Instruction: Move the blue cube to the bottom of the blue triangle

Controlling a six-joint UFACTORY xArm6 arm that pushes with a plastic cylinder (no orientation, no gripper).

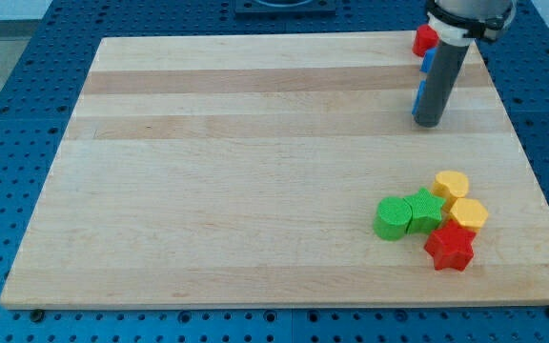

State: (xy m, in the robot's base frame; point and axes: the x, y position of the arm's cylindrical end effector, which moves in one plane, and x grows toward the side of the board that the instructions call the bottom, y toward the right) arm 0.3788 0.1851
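My tip (429, 123) rests on the wooden board (255, 152) near the view's top right corner. The dark rod rises from it toward the view's top edge. Two blue blocks show only as slivers at the rod's left side. One blue block (416, 100) is right beside the tip, just above and left of it. The other blue block (428, 60) is higher up, behind the rod. I cannot tell which is the cube and which the triangle. A red block (423, 40) sits just above the upper blue one.
A cluster lies at the view's lower right: a round green block (392, 218), a second green block (427, 209), two yellow blocks (452, 184) (468, 214) and a red star (449, 248). The board's right edge is close to the rod.
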